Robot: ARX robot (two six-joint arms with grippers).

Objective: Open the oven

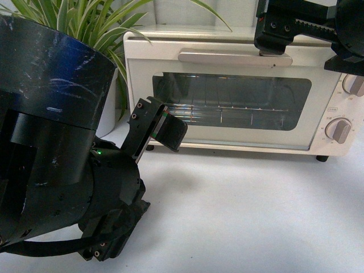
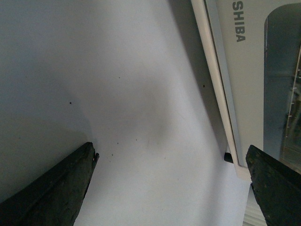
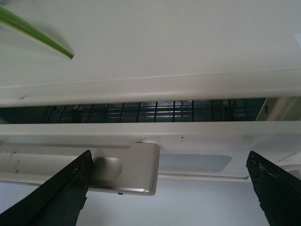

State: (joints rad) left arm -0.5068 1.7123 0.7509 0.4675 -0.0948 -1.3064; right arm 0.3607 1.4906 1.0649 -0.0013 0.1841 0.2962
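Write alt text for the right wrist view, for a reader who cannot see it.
The cream-white boxy toaster oven has its door slightly ajar, a dark slit showing the metal wire rack. The beige bar handle's end sits between the open right gripper's black fingers.

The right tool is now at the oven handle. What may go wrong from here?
1. The right tool stands open at the very end of the handle, so it may slip off when pulling.
2. The left tool sits low before the left corner of the door; if the door swings down, it might strike the tool.
3. The oven may slide forward on the smooth table.
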